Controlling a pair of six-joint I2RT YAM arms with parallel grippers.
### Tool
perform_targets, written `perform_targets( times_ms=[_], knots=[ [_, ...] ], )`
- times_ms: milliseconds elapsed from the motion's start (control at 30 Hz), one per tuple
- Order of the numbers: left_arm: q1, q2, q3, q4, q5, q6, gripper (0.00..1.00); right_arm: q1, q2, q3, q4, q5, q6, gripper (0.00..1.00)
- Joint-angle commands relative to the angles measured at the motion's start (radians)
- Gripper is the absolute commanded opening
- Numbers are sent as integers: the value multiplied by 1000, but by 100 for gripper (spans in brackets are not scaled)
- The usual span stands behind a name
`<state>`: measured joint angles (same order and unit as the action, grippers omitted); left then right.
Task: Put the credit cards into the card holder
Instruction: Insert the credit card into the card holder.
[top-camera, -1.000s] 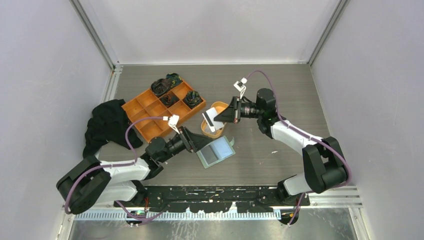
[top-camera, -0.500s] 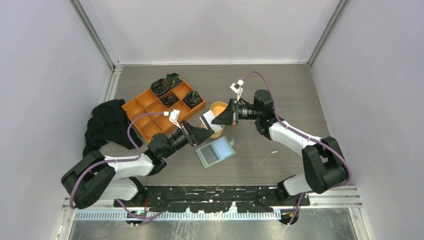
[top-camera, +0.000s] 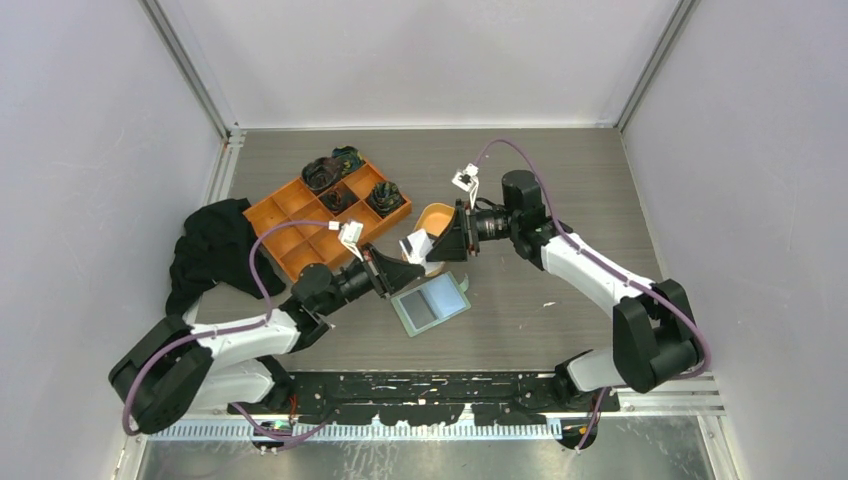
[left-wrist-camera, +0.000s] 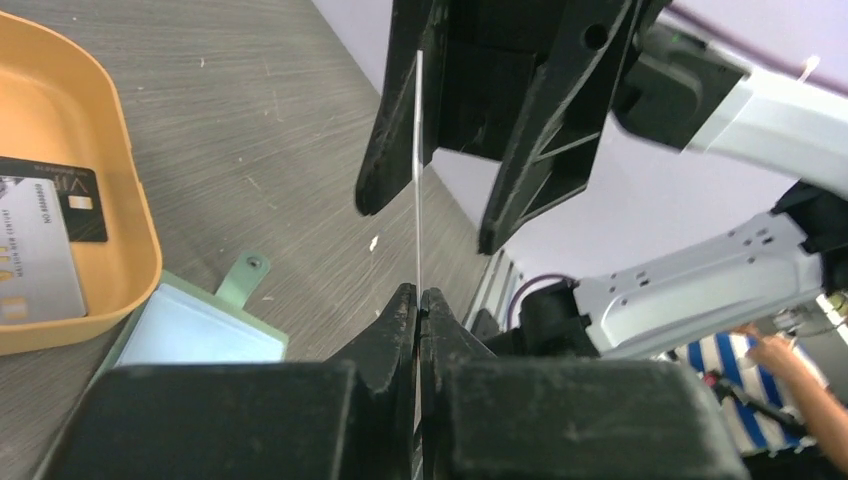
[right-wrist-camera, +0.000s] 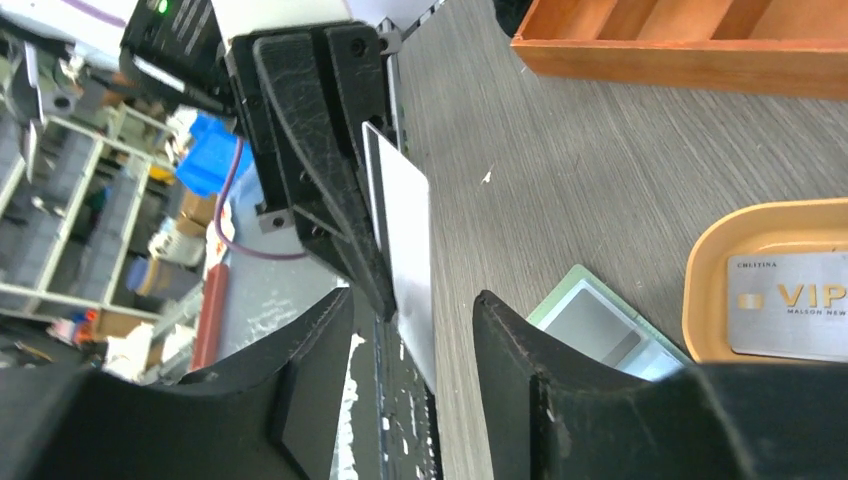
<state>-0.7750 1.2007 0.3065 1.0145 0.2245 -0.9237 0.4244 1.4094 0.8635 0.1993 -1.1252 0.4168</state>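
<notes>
While the left claw (left-wrist-camera: 418, 300) is pinching a credit card (left-wrist-camera: 417, 170) edge-up just beyond the card holder (top-camera: 432, 303), the right claw (right-wrist-camera: 415, 310) is standing spread around it. The right is best backing straight off, brushing nothing, before the left is tilting the card toward the holder.

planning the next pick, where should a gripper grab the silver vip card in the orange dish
Pinch the silver card by a free edge, coming down from above. It lies flat in the dish, whose raised rim blocks a side approach, so a finger probably must tip that edge up first.
</notes>
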Motion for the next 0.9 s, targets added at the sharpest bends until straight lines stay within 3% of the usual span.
perform_targets(
  times_ms=[0,200,533,800,867],
  knots=[
    [18,-109,14,-170,125,145,0,-4,-77,74,-273,-101,-323,54],
    [28,-171,41,-315,227,211,0,-4,-67,74,-278,-138,-330,52],
    [27,-96,78,-256,311,190,0,24,-46,71,-274,-124,-326,41],
    [28,-92,75,-269,305,193,0,27,-42,86,-273,-144,-309,5],
    [29,-103,73,-300,288,200,7,27,-44,90,-273,-139,-299,1]
  ],
)
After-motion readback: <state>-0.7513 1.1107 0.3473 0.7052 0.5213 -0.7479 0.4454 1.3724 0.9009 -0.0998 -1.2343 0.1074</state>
